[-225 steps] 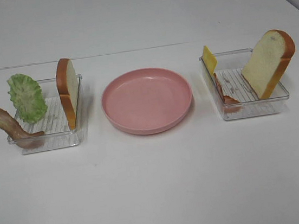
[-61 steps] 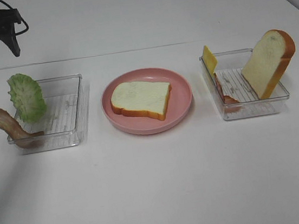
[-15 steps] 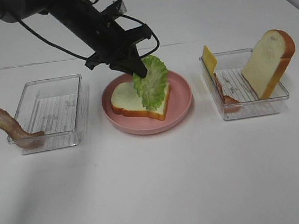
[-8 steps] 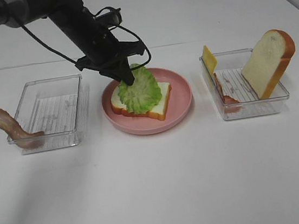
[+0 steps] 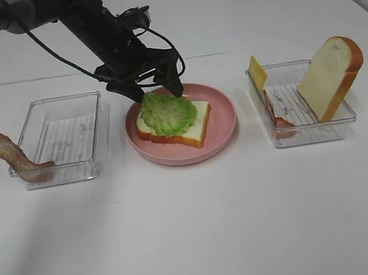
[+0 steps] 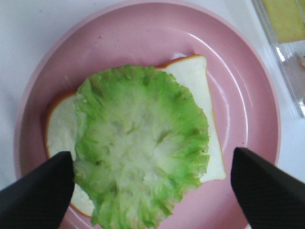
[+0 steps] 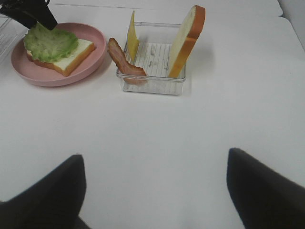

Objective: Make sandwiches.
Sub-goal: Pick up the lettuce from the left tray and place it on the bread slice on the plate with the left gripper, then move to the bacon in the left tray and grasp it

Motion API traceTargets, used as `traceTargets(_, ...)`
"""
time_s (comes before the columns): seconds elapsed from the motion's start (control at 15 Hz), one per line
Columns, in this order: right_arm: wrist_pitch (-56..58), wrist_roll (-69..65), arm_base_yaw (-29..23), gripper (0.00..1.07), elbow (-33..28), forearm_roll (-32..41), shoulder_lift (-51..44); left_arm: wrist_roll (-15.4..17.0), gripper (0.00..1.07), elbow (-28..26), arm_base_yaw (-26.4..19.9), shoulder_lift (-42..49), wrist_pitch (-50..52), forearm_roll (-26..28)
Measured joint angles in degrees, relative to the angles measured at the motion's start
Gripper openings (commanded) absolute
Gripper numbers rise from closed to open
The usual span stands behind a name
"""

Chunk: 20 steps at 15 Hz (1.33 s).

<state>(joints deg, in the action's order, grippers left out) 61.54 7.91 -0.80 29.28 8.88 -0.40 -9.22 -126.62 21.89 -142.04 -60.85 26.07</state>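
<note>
Lab-like robot test bench: plain white table [image 5: 197,243] with toy food [image 5: 330,78] in clear plastic trays [image 5: 61,174].

Smooth, glossy pink plastic for the plate [image 5: 227,115]; clear, shiny, ribbed plastic for the left tray [image 5: 70,139] and right tray [image 5: 311,136]. Matt, foam-like white for the bread slice [image 5: 200,117], ruffled, faintly waxy green for the lettuce [image 5: 167,112], smooth white for the table [image 5: 202,229].

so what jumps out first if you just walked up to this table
The green lettuce lying flat on a bread slice in the pink plate at the middle, with the left gripper open right above it. Next, the second bread slice propped up in the right-hand tray.
</note>
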Motion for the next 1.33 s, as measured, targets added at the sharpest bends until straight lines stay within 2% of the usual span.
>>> traceTargets(0.13, 0.0, 0.0, 0.0, 0.77, 0.0, 0.0, 0.0, 1.03, 0.88, 0.0, -0.29, 2.12, -0.23, -2.58)
traceTargets(0.4, 0.0, 0.0, 0.0, 0.77, 0.0, 0.0, 0.0, 6.36, 0.87, -0.34, -2.64, 5.56, -5.56, -10.54)
traceTargets(0.6, 0.0, 0.0, 0.0, 0.77, 0.0, 0.0, 0.0, 9.8, 0.87, -0.86, -4.58, 7.79, -8.31, -12.55)
traceTargets(0.73, 0.0, 0.0, 0.0, 0.77, 0.0, 0.0, 0.0, 10.54, 0.86, -0.86, -5.44, 9.22, -8.48, -14.04)
traceTargets(0.8, 0.0, 0.0, 0.0, 0.77, 0.0, 0.0, 0.0, 10.6, 0.82, -0.86, -5.73, 10.2, -8.54, -15.64)
traceTargets(0.93, 0.0, 0.0, 0.0, 0.77, 0.0, 0.06, 0.0, 11.29, 0.75, -0.92, -6.25, 12.32, -8.59, -21.14)
traceTargets(1.07, 0.0, 0.0, 0.0, 0.77, 0.0, 0.29, 0.0, 12.78, 0.74, 1.66, -7.45, 15.36, -8.59, -23.15)
traceTargets(1.27, 0.0, 0.0, 0.0, 0.77, 0.0, 0.46, 0.0, 13.75, 0.74, 9.68, -9.4, 20.91, -8.59, -23.61)
traceTargets(1.33, 0.0, 0.0, 0.0, 0.77, 0.0, 0.8, 0.0, 14.78, 0.74, 15.18, -10.71, 24.92, -8.71, -24.01)
